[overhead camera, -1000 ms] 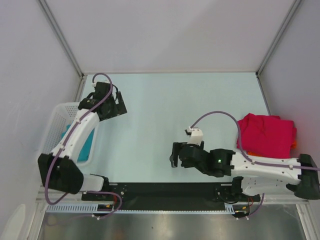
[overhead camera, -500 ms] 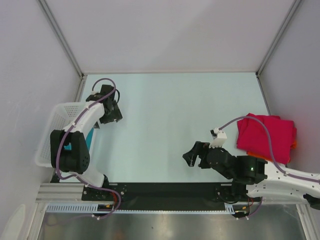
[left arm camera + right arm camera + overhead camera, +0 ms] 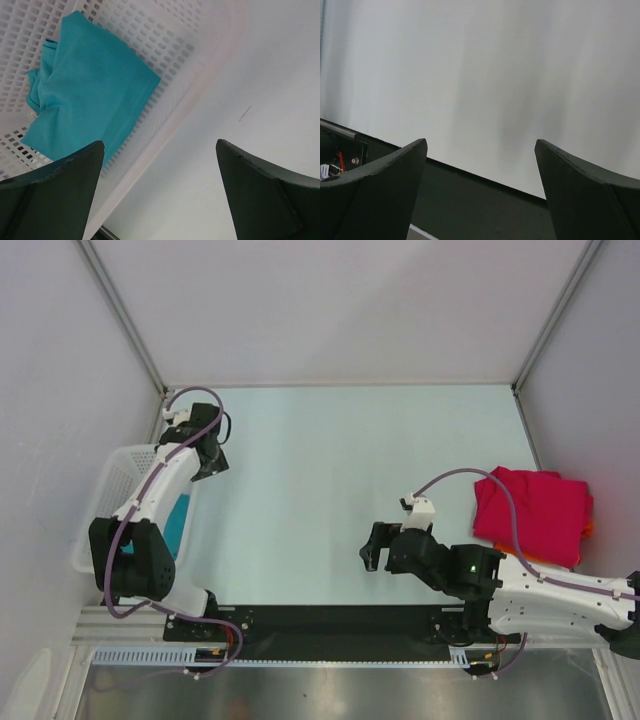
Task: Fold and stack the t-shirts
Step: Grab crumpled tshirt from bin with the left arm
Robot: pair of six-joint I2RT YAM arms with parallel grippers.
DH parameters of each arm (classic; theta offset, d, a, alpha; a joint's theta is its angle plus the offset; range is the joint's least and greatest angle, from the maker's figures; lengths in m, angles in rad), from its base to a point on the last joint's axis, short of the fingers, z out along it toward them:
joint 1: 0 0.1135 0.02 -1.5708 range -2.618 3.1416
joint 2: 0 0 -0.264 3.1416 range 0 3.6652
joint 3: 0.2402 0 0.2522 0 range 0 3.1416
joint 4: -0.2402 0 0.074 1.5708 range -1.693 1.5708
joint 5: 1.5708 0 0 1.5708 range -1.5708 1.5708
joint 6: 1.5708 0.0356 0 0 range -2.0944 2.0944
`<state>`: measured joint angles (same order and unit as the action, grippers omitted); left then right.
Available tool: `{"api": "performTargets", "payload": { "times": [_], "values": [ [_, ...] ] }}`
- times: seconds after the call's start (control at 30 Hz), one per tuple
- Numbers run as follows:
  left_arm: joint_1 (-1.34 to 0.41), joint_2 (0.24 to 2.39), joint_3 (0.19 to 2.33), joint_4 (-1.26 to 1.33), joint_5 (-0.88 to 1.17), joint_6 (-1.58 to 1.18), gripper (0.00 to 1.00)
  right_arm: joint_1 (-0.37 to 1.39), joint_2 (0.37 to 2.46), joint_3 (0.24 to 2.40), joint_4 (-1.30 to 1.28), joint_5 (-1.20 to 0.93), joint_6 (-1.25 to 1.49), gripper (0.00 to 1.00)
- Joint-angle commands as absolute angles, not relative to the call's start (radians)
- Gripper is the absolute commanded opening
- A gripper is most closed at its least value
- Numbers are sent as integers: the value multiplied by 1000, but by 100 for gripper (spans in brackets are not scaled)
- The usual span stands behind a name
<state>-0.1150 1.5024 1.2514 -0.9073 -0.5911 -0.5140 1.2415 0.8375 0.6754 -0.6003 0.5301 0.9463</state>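
A teal t-shirt (image 3: 85, 95) lies crumpled in the white mesh basket (image 3: 165, 50) at the table's left edge; it also shows in the top view (image 3: 178, 527). A folded crimson-pink t-shirt (image 3: 535, 512) lies at the right, with an orange edge (image 3: 589, 530) showing under it. My left gripper (image 3: 207, 462) is open and empty, above the table beside the basket's far corner, and shows in the left wrist view (image 3: 159, 145). My right gripper (image 3: 372, 550) is open and empty, low over the table's near middle, left of the crimson shirt, and shows in the right wrist view (image 3: 480, 141).
The pale table (image 3: 340, 460) is walled in at the back and both sides. A black rail (image 3: 470, 200) runs along the near edge, just under my right gripper. The basket (image 3: 105, 490) stands against the left wall.
My left gripper has moved left, closer to the basket's far corner. My right arm has swung, leaving its gripper a little further right. Both stayed open.
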Motion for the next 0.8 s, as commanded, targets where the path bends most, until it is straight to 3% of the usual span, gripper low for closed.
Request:
{"api": "performTargets", "payload": {
  "times": [0.0,0.23,0.43,0.47,0.5,0.53,0.57,0.6,0.63,0.77],
  "values": [
    [-75,1511,1255,-897,-566,-495,100,1232,828,716,-571,526,923,95],
    [-40,1566,1187,-838,-364,-505,100,1229,762,715,-617,548,943,94],
    [-28,1597,1160,-816,-312,-506,97,1229,727,716,-643,564,956,93],
    [-20,1595,1151,-805,-255,-502,92,1227,727,718,-641,566,956,93],
    [-15,1592,1126,-787,-205,-480,78,1227,727,718,-640,566,957,93],
    [-9,1588,1112,-741,-133,-470,32,1227,727,719,-635,566,957,93],
    [-3,1586,1088,-721,-67,-465,17,1227,730,722,-635,568,957,93],
    [-3,1588,1078,-704,40,-463,12,1227,732,723,-627,566,957,93],
    [-3,1589,1074,-680,82,-462,0,1227,738,726,-626,566,957,93],
    [-26,1574,1045,-632,196,-479,0,1227,753,741,-630,561,956,93]
  ]
}}
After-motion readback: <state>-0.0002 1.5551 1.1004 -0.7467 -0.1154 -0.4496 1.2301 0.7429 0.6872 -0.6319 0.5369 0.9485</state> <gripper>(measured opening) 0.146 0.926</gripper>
